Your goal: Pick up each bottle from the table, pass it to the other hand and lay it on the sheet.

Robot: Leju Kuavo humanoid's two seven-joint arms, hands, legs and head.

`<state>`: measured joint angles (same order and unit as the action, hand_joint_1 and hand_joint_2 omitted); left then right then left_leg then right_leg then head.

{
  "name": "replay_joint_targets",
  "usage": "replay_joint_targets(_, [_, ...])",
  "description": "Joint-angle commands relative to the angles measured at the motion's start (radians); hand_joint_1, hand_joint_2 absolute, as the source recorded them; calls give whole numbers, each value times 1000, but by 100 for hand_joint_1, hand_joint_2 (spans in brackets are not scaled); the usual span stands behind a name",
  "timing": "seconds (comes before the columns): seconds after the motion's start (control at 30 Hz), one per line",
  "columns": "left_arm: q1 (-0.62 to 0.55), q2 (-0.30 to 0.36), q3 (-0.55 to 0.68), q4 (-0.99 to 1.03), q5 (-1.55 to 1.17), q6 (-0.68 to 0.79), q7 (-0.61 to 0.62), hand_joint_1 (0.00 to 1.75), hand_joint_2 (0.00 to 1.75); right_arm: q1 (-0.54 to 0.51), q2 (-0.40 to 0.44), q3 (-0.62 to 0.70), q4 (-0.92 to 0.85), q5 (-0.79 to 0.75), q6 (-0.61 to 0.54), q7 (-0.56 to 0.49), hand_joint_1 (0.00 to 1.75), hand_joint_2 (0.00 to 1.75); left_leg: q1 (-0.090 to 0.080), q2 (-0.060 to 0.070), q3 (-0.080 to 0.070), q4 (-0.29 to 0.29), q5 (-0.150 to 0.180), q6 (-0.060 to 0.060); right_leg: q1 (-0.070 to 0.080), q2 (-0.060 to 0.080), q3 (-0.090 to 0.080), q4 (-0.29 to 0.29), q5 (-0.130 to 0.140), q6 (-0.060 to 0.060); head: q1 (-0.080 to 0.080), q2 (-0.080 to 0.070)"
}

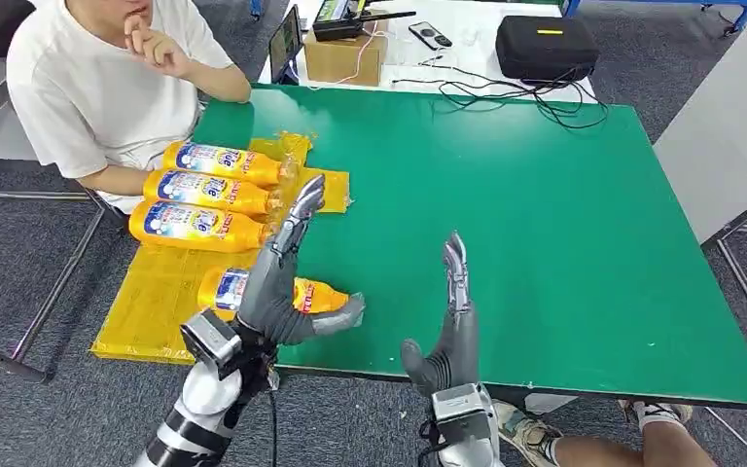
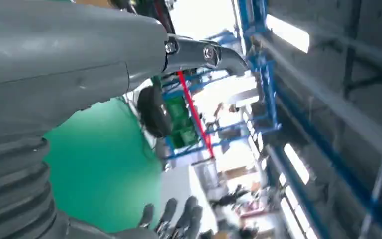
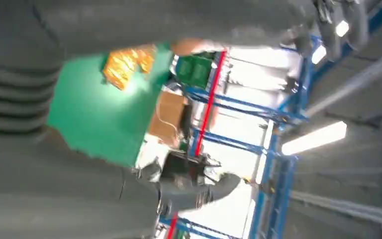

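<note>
Several yellow bottles with blue and white labels lie on the yellow sheet (image 1: 160, 292) at the green table's left side. Three of them (image 1: 216, 192) lie in a row at the far part of the sheet. A fourth bottle (image 1: 323, 295) lies nearer, partly hidden behind my left hand (image 1: 282, 277). That hand hovers above it with fingers stretched out and thumb apart, holding nothing. My right hand (image 1: 452, 321) stands open over the table near its front edge, fingers pointing away, empty. The left hand (image 2: 79, 84) and the right hand (image 3: 129, 30) take up much of their wrist views.
A person in a white shirt (image 1: 107, 88) sits at the table's far left, close to the sheet. A cardboard box (image 1: 343, 58), a black case (image 1: 546, 46) and cables lie beyond the far edge. Someone's feet (image 1: 593, 443) show under the near edge.
</note>
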<state>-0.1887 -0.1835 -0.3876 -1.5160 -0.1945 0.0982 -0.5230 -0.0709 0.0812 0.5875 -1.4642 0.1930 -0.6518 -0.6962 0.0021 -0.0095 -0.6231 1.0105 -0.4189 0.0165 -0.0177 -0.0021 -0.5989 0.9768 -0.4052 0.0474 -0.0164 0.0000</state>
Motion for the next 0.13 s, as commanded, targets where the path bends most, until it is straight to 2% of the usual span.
replay_joint_targets(0.03, [65, -42, 59, 8, 124, 40, 0, 0, 175, 66, 3, -106, -135, 55, -46, -2, 0, 0, 0, 1, 5, -1, -2, -1, 1, 0, 4, 0, -2, -2, 0, 0])
replay_joint_targets(0.1, [82, -45, 61, -5, 149, 40, -10, 0, 175, 79, 24, -143, -148, 95, -46, -2, 0, 0, 0, 0, 3, 0, -1, -1, 1, 0, 3, 0, -1, -2, 0, 0])
replay_joint_targets(0.13, [91, -58, 72, -8, 194, 30, -9, 0, 175, 87, 51, -182, -167, 132, -46, -2, 0, 175, 1, 1, 5, -1, -2, -1, 1, 0, 5, -1, -2, -2, 0, 0])
